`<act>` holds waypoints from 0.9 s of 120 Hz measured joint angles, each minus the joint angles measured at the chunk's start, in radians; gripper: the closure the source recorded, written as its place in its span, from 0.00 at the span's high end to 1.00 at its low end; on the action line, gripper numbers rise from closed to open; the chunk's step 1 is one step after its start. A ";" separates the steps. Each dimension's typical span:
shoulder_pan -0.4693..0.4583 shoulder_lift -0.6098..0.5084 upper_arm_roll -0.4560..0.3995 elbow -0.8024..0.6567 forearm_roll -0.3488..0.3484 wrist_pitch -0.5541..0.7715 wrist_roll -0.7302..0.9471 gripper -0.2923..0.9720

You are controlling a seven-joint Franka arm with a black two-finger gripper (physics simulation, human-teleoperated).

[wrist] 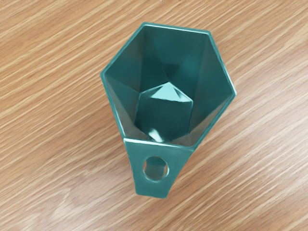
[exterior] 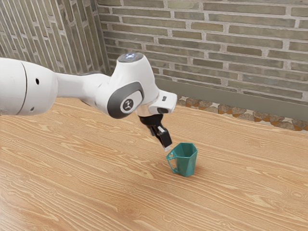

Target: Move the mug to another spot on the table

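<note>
A white robot arm [exterior: 72, 86] reaches across a pale wooden bench [exterior: 72, 192], its black end effector [exterior: 166, 144] angled downward and poised at the rim of a teal mug [exterior: 184, 158]. The mug stands upright on the bench directly under the end effector's tip and a little beyond it, toward the exterior view's right. The tip hangs over the side of the rim that carries the handle [exterior: 172, 163]. It is so close to the edge that contact cannot be confirmed or ruled out from this angle. Nor can it be told whether the end effector is released or clenched, since its black parts overlap in the side-on view.

From the camera on the hand, the mug [wrist: 168, 96] sits straight below, and the view runs down past a six-sided rim and faceted inner walls to a small angular floor. The top of its looped handle [wrist: 155, 168] is a flat, tapering slab pierced by one round hole, and it juts from one edge of the rim. Wood grain of the bench [wrist: 48, 72] runs diagonally all round the mug.

Behind the bench stands a grey-brown brick wall [exterior: 216, 48], well away from the end effector. A row of rough stones [exterior: 240, 113] lies along its foot.
</note>
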State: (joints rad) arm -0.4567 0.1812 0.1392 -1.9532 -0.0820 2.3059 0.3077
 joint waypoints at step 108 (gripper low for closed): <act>-0.001 0.216 -0.001 -0.003 -0.105 0.202 0.116 0.75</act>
State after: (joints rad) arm -0.4575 0.3976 0.1380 -1.9559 -0.1873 2.5081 0.4235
